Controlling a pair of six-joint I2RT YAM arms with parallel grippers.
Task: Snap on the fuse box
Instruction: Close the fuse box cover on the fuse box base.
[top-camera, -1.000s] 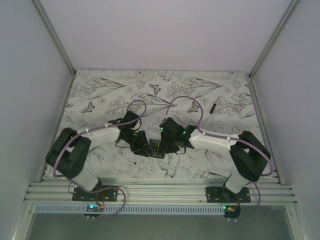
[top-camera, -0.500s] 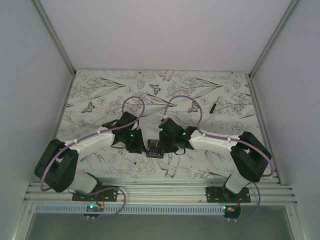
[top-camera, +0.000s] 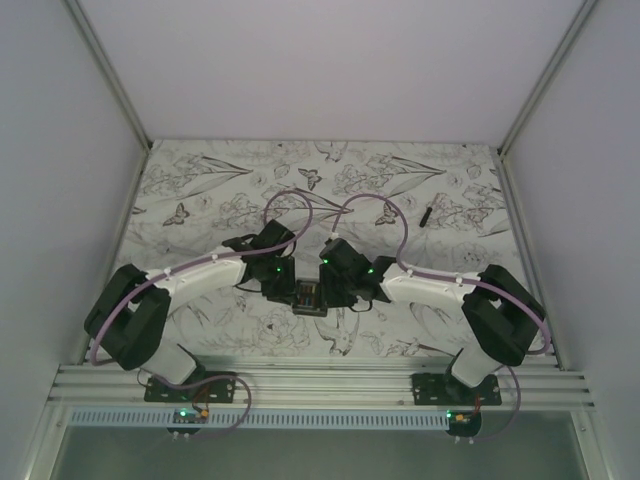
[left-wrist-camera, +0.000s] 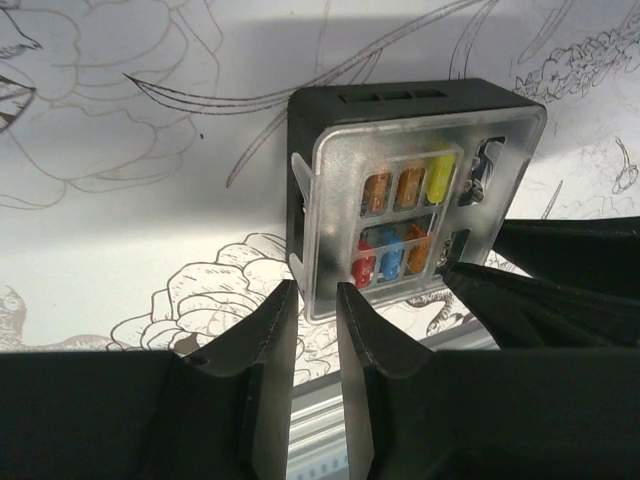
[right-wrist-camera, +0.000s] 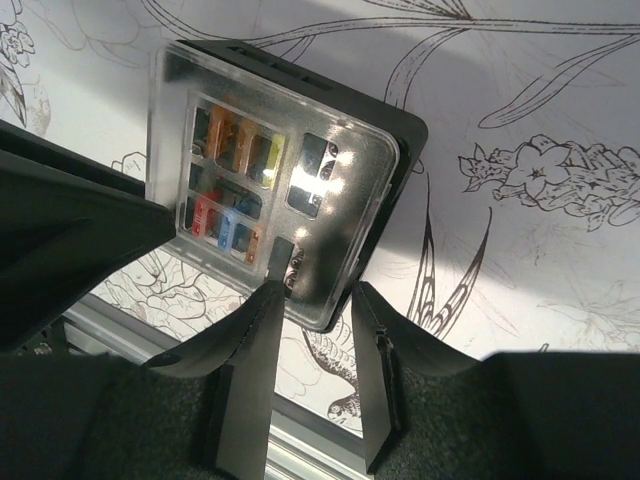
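Observation:
The fuse box (top-camera: 307, 297) is black, with a clear lid over red, blue, orange and yellow fuses. It lies on the patterned table between my two grippers. My left gripper (top-camera: 288, 290) is at its left side. In the left wrist view the fuse box (left-wrist-camera: 410, 190) sits just past my left gripper (left-wrist-camera: 315, 300), whose jaws stand a narrow gap apart at the lid's near corner with nothing between them. My right gripper (top-camera: 330, 291) is at the box's right side. In the right wrist view my right gripper (right-wrist-camera: 315, 295) is partly open, straddling the near corner of the fuse box (right-wrist-camera: 300, 150).
A thin black stick (top-camera: 426, 214) lies at the back right of the table. An aluminium rail (top-camera: 320, 380) runs along the near edge, close in front of the box. White walls close in the left, right and back.
My left arm's elbow swung out to the left and came back. Its gripper stayed at the box's left side. The box shifted slightly left. The right arm barely moved.

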